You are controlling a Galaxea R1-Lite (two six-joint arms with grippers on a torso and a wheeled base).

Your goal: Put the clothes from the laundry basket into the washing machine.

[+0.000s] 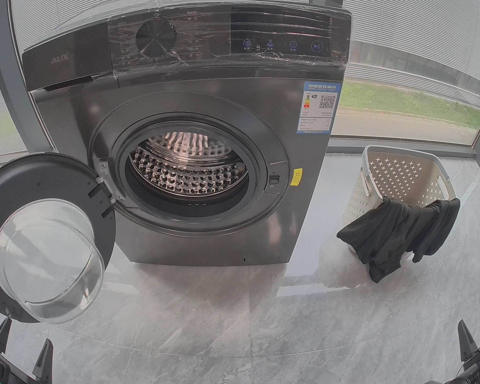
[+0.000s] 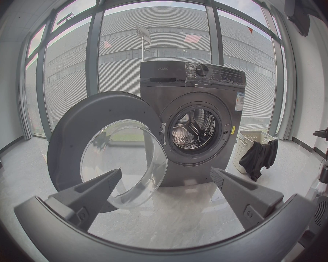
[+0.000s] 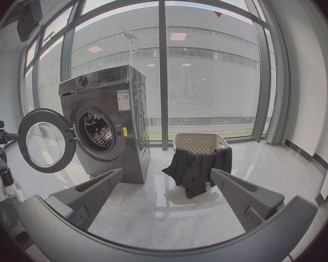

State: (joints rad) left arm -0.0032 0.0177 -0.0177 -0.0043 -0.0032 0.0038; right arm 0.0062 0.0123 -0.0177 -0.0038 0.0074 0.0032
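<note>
Ahead on the floor, head view: I see the washing machine (image 1: 208, 97) facing me, its round door (image 1: 37, 188) swung wide to my left and the studded metal drum (image 1: 189, 169) showing through the opening.
Basket, head view: the laundry basket (image 1: 405, 174) stands on the floor to the right of the machine, by the window. The black clothes (image 1: 394, 233) hang over its near rim and down its outer wall.
Fingers, head view: my left fingers (image 1: 44, 356) sit low at the left edge, below the door; my right fingers (image 1: 466, 342) sit low at the right edge. Both pairs are spread and hold nothing. The clothes lie well apart from each pair, nearer the right one.
Left wrist view: the left fingers (image 2: 94, 190) are spread wide with the door's clear glass reaching into the gap between them. The door (image 2: 80, 128) is nearest, then the machine (image 2: 193, 88). The clothes (image 2: 258, 157) on the basket (image 2: 249, 137) are far beyond, past the machine's right side.
Right wrist view: the right fingers (image 3: 244, 197) are spread. The clothes (image 3: 193, 168) show in the gap between them, still some way ahead and untouched. The basket (image 3: 198, 142) is behind the garment.
</note>
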